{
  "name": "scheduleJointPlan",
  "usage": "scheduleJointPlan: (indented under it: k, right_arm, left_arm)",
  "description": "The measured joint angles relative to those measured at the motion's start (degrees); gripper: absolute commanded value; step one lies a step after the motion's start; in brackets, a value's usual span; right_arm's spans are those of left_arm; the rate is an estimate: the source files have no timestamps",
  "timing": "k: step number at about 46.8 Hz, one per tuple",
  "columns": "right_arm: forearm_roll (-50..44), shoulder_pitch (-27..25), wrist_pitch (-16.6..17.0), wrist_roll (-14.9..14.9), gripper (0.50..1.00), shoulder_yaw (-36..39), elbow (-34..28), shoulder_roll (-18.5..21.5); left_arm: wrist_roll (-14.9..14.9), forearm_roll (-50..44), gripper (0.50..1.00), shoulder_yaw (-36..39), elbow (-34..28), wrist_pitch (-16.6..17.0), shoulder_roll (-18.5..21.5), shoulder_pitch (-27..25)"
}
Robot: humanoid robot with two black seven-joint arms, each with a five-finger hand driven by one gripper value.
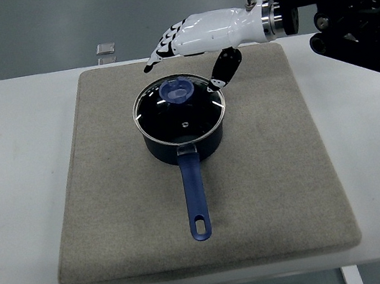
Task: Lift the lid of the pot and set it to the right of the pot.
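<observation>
A dark blue pot [185,141] stands on the grey mat [268,172], its long blue handle [196,199] pointing toward the near edge. A glass lid [180,108] with a blue knob [177,91] covers it. My right hand [184,63], white with black fingertips, hovers just behind and above the lid's far rim. Its fingers are spread and hold nothing; the thumb [223,72] hangs down near the lid's right rim. The left arm is out of view.
The mat covers most of the white table [7,180]. A small square object [106,49] lies at the table's far edge, left of the hand. The black forearm [344,14] reaches in from the upper right.
</observation>
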Motion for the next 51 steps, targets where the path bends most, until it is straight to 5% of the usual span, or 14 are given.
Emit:
scheduleJointPlan:
  k: [12, 51]
  right_arm:
    - [-0.16, -0.14, -3.2, 0.0, 0.926, -3.18, -0.73, 0.9]
    - [-0.09, -2.1, -5.49, 0.0, 0.926, -3.4, -3.99, 4.58]
  left_arm:
    - [0.01, 0.0, 1.0, 0.0, -0.02, 0.0, 0.0, -0.01]
    - [0.01, 0.0, 1.0, 0.0, 0.01, 0.0, 0.0, 0.0]
